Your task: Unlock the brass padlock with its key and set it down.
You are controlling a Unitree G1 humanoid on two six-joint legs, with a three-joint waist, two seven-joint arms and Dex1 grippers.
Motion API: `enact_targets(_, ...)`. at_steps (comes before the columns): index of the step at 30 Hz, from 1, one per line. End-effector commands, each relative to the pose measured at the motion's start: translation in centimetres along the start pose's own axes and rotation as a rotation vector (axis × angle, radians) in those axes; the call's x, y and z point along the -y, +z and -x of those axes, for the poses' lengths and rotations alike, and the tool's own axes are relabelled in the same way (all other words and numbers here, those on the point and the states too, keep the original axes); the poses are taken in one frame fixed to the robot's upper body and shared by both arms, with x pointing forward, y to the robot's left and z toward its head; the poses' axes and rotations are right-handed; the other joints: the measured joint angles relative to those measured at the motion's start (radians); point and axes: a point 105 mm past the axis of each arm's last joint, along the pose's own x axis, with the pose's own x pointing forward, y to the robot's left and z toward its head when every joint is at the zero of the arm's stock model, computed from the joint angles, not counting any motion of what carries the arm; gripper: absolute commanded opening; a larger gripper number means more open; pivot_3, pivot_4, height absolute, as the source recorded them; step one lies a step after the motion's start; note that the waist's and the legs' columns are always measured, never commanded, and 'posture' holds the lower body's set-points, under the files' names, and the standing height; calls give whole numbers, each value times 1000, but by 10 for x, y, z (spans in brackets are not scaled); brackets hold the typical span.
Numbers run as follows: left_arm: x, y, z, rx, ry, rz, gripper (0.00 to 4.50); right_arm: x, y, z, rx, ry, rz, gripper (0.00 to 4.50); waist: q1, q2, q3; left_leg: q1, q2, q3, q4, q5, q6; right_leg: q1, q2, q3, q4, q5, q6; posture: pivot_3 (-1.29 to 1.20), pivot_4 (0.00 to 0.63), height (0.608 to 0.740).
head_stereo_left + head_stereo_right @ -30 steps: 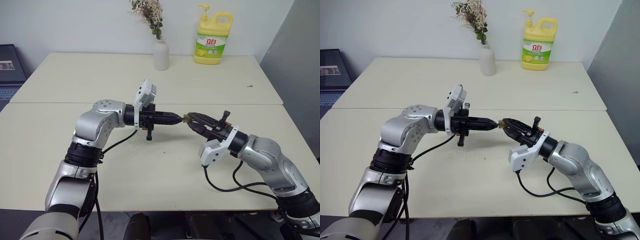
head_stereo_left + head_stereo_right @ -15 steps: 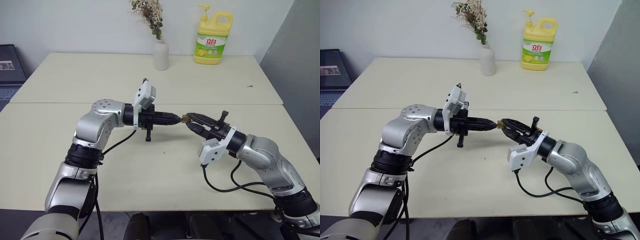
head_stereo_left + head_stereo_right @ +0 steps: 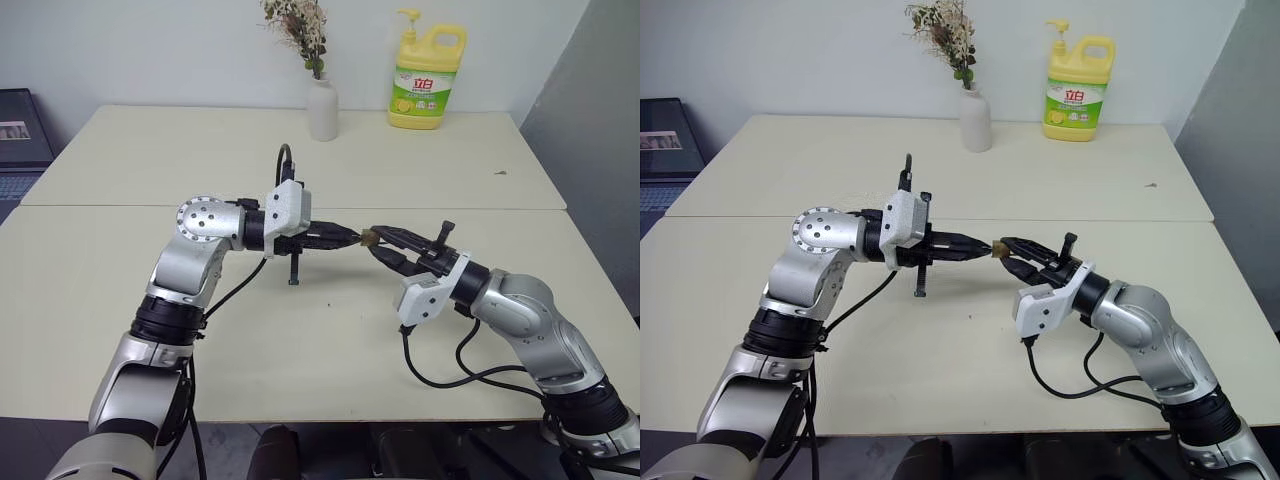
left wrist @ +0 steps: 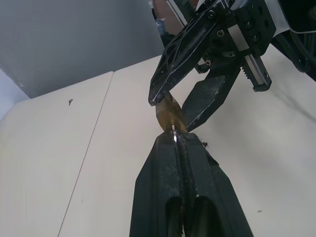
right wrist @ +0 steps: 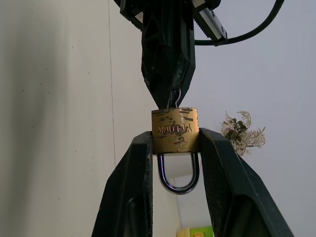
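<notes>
Your two hands meet tip to tip above the near desk (image 3: 300,350), both lifted clear of its surface. Your right hand (image 5: 175,143) pinches the brass padlock (image 5: 175,130) by the sides of its body, one black finger on each flank. In the right wrist view the padlock's silver shackle (image 5: 178,177) hangs back between those fingers, and its two legs both run up into the body, so the loop looks seated. The keyhole end of the block faces your left hand.

Your left hand (image 4: 177,140) has its fingers pressed together, and a thin sliver of silver metal, the key (image 4: 174,129), shows right at their tips. In the left wrist view that sliver touches the end of the padlock; how far it goes in you cannot tell from here. From the head camera the padlock is a small golden speck between the two sets of fingertips.

At the back of the far desk (image 3: 200,140) stand a white vase (image 3: 321,108) with dried flowers and, to its right, a yellow bottle (image 3: 427,75) with a pump top, both well apart from your hands.
</notes>
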Motion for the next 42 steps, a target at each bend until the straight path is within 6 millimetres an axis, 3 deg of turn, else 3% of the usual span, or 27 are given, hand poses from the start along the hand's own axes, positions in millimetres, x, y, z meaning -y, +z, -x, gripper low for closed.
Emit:
enact_targets(1, 3, 9, -7, 38, -21, -74, 0, 13, 8, 0, 31, -49, 18, 939, 0, 0, 0, 0, 0, 0, 0, 0, 0, 0, 0, 0, 0, 0, 0, 0, 150, 740)
enact_targets(8, 2, 8, -7, 45, -12, -137, 0, 12, 7, -1, 29, -50, 11, 939, 0, 0, 0, 0, 0, 0, 0, 0, 0, 0, 0, 0, 0, 0, 0, 0, 150, 740)
enact_targets(12, 1, 5, -7, 43, -1, -114, 0, 12, 7, -1, 27, -51, 9, 939, 0, 0, 0, 0, 0, 0, 0, 0, 0, 0, 0, 0, 0, 0, 0, 0, 150, 740)
enact_targets(15, 1, 1, -4, 48, 0, 6, 0, 12, 7, -1, 25, -50, 9, 939, 0, 0, 0, 0, 0, 0, 0, 0, 0, 0, 0, 0, 0, 0, 0, 0, 150, 740)
enact_targets(19, -3, -3, -2, 36, 22, 109, 875, 12, 7, -1, 23, -48, 11, 939, 0, 0, 0, 0, 0, 0, 0, 0, 0, 0, 0, -1, 0, 0, 0, 0, 150, 740)
enact_targets(26, -8, 2, 1, 56, 58, 401, 3060, 10, 6, 0, 20, -42, 8, 939, -1, 0, 0, 0, 0, -2, 0, 0, 0, 0, 0, -1, 0, 0, 0, 0, 150, 740)
enact_targets(31, -7, 14, -2, 90, 61, 522, 3091, 9, 7, -1, 25, -38, 7, 939, -1, 0, 0, 0, 0, -3, 0, 0, 0, 1, 0, -2, 0, 0, 0, 0, 150, 740)
enact_targets(42, -3, 13, -12, 58, 64, 519, 3091, 9, 9, -2, 34, -36, 14, 939, -1, 0, 0, 0, 0, -4, 0, 0, 0, 1, 0, -2, 0, 0, 0, 0, 150, 740)
